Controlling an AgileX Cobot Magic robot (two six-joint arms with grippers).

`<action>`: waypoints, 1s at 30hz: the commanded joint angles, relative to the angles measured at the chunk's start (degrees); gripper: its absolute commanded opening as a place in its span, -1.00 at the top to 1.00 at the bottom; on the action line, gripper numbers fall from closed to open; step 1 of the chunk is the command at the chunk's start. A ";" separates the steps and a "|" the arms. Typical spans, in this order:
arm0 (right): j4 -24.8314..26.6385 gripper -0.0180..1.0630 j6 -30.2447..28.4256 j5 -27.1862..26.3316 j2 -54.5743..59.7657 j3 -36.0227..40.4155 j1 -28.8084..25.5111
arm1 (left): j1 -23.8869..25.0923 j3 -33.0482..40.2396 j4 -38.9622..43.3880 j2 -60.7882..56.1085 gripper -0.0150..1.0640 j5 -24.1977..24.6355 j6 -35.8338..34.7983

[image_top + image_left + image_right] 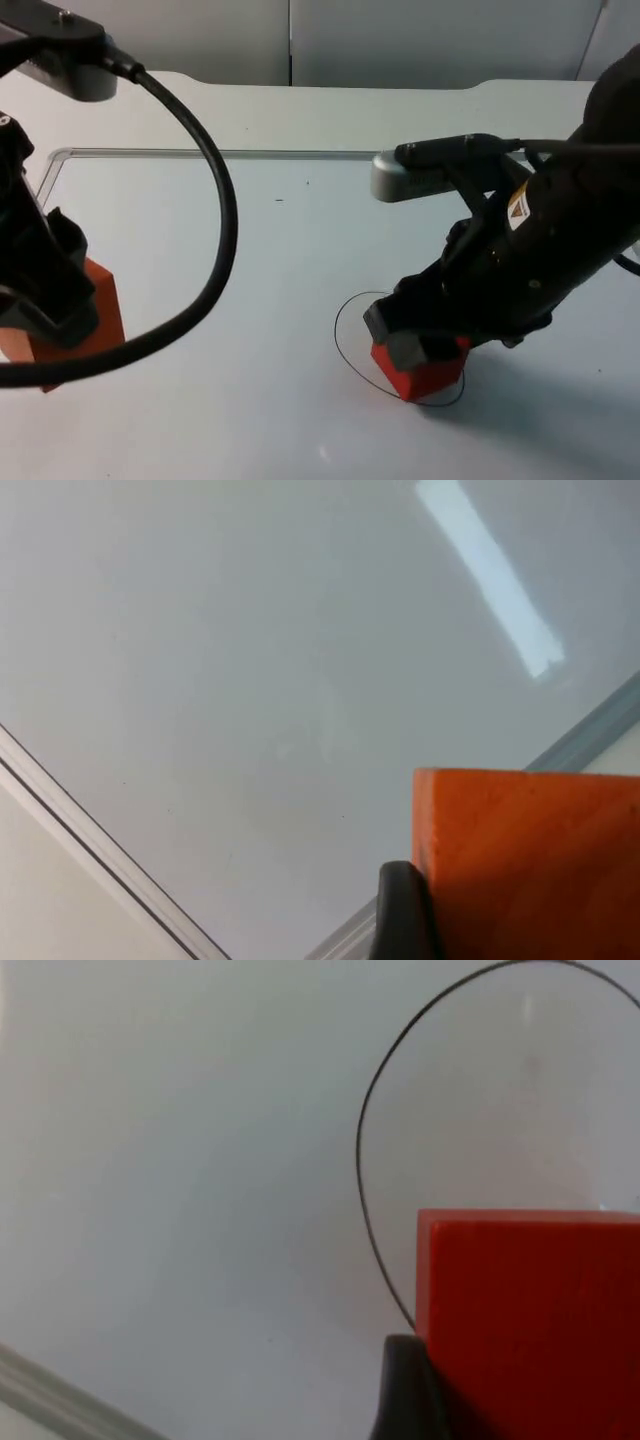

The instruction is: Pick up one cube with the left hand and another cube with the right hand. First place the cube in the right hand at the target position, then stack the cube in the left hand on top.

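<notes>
An orange cube [103, 308] hangs at the table's left side, and my left gripper [55, 320] is shut on it. In the left wrist view the orange cube [530, 860] sits against a black fingertip [400, 910], above the white table. My right gripper [420, 345] is shut on a red cube [428, 375] low over the near right part of a thin black circle [338, 330] drawn on the table. The right wrist view has the red cube [530, 1310] beside a fingertip [405, 1380], overlapping the circle's line [362, 1160]. I cannot tell whether the red cube touches the table.
A thin grey border line [200, 153] runs across the table behind the work area, and it also crosses the left wrist view as a grey strip [90, 835]. The grey partition wall [400, 40] closes the back. Bare white table lies between the two arms.
</notes>
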 commanded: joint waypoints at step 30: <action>-8.87 0.97 11.38 -3.85 1.93 -0.30 0.25 | -0.40 0.13 -1.82 -0.58 0.98 -1.11 -0.12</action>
